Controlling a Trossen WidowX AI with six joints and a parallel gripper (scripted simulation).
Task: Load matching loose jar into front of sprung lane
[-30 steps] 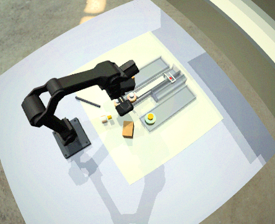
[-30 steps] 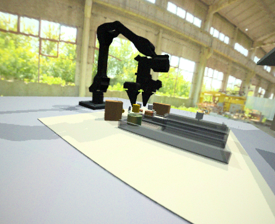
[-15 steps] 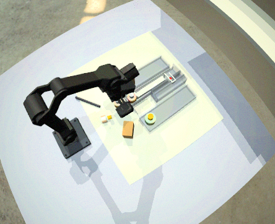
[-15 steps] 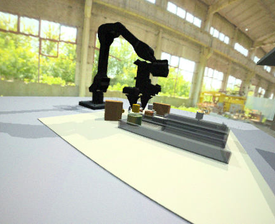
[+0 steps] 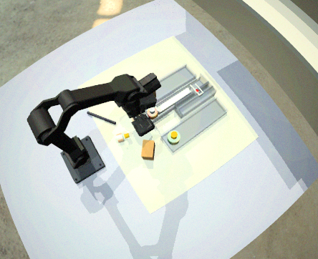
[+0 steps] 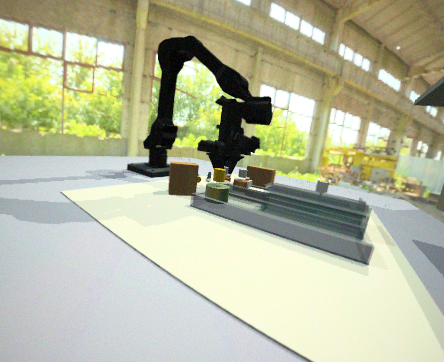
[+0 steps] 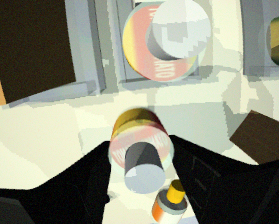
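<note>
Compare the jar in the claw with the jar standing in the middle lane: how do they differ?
The jar in the claw is gripped between the fingers out on the cream mat; the lane jar stands free in its lane, untouched. The gripped one sits in front of the lane's mouth, the other just inside. Both are pinkish with pale caps.

The gripper (image 7: 142,156) was closed on the loose jar (image 7: 140,153) just before the lane (image 5: 180,97) mouth. The lane's own jar (image 7: 164,39) stood directly ahead, blocking it. A brown block (image 5: 147,149) stood near to one side of the lane mouth, and a fallen small jar (image 7: 167,204) lay close behind.
</note>
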